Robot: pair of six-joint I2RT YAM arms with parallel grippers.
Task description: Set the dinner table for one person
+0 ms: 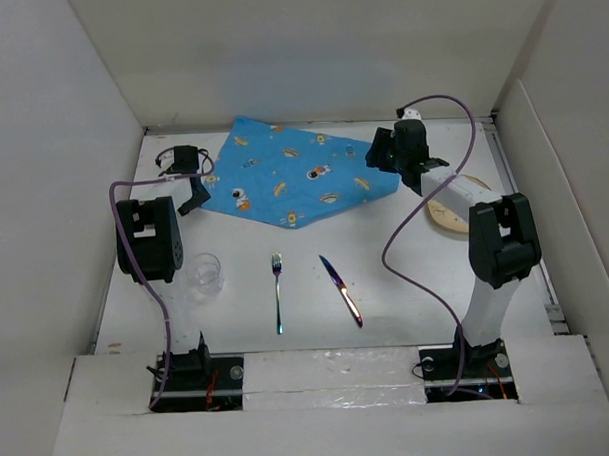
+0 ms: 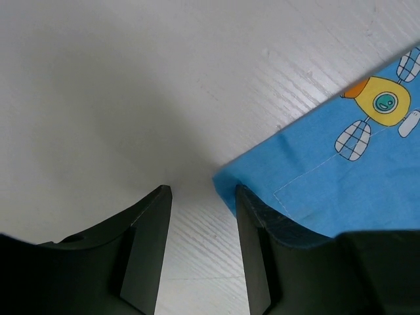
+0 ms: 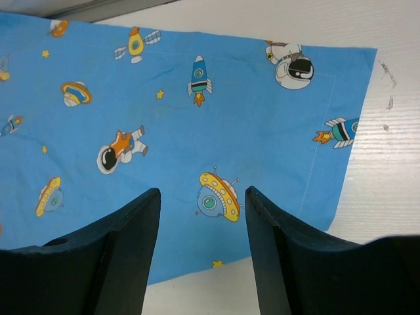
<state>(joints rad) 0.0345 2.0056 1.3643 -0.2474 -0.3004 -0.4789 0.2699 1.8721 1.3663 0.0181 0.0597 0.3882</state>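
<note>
The blue space-print placemat (image 1: pixel 293 178) lies skewed at the back of the white dinner table (image 1: pixel 407 284). My left gripper (image 1: pixel 195 197) is open at the mat's left corner; in the left wrist view (image 2: pixel 200 190) the mat's corner (image 2: pixel 328 170) touches the right fingertip, and bare table shows between the jaws. My right gripper (image 1: pixel 384 157) is open over the mat's right end; in the right wrist view (image 3: pixel 202 191) the mat (image 3: pixel 197 118) and its near edge lie between the jaws. A fork (image 1: pixel 278 289), a knife (image 1: pixel 341 289) and a clear glass (image 1: pixel 206 274) lie near the front.
A tan plate (image 1: pixel 446 215) sits at the right, partly hidden under my right arm. White walls enclose the table at the back and both sides. The table's right edge (image 1: pixel 529 220) is close to the right arm.
</note>
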